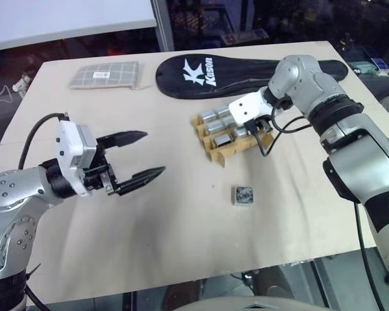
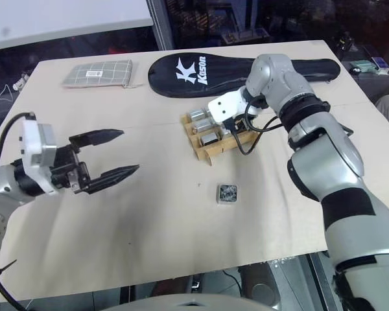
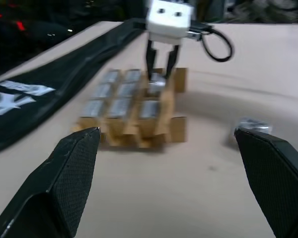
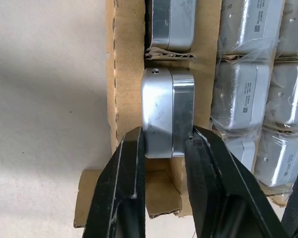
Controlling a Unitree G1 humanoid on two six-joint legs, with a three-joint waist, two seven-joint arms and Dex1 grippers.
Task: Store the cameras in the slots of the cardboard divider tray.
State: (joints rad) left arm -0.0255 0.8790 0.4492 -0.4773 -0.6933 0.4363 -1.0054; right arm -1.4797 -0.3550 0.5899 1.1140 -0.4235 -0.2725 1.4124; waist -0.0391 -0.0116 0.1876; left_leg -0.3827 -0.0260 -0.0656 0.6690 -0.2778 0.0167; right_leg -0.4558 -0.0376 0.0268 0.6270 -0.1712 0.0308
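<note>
Even overhead light brightens the desk (image 1: 181, 259); the background stays dark. Soft shadows lie beside the cardboard divider tray (image 4: 120, 74). The left wrist view is blurred, the right wrist view sharp.

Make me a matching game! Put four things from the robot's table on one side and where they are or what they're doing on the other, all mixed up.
Things:
1. left gripper
2. right gripper
3. loose camera
4. black racket cover

States:
A. lying alone on the table, outside the cardboard divider tray
B. jaws open, holding nothing
C. along the table's far edge, behind the tray
D. jaws shut on a camera over a tray slot

Pairs: 1-B, 2-D, 3-A, 4-C
</note>
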